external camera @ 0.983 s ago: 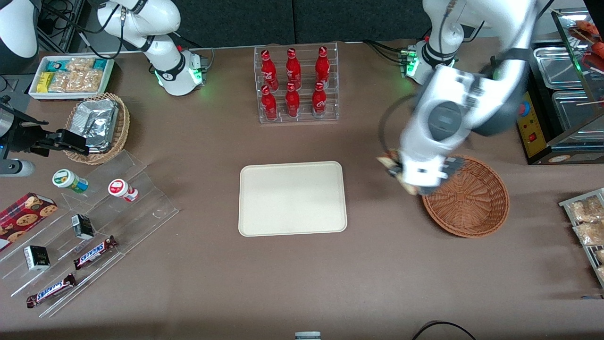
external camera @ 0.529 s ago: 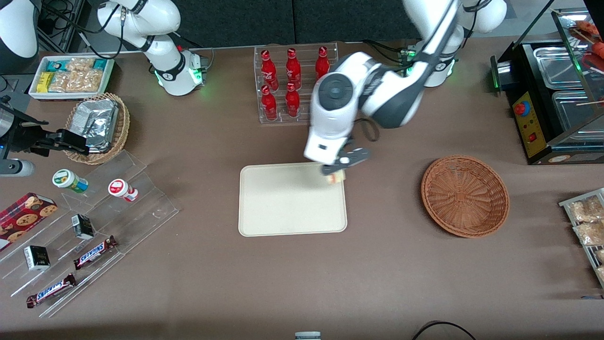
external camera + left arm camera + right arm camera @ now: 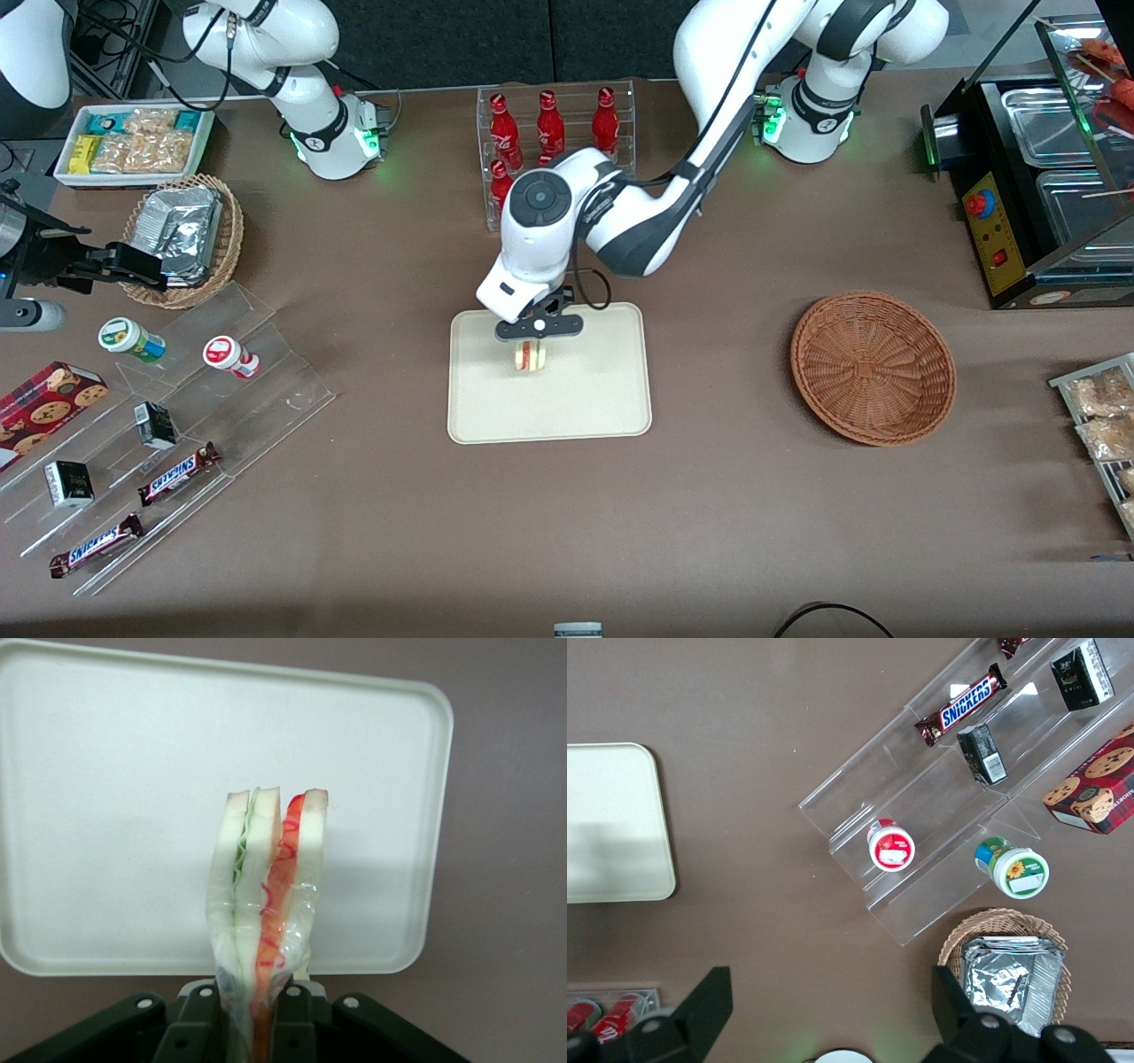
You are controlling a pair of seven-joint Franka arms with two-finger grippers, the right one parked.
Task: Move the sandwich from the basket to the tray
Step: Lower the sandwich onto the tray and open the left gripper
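While our black gripper [image 3: 252,1014] pinches the white wedge sandwich [image 3: 266,895], it points toward six o'clock over the cream plastic tray [image 3: 602,399].

Sandwich [image 3: 268,895]: pale white bread, green layer on one side, orange-red layer on the other, clear glossy wrap. It's clamped in the black gripper [image 3: 532,345] over the plain cream tray [image 3: 496,408]. Basket [image 3: 873,368]: reddish-brown wicker, ringed weave. Table [image 3: 709,532]: flat matte brown. Bottles [image 3: 551,124]: red with white script. Arm [image 3: 567,221]: white shell with dark grey joint sections.
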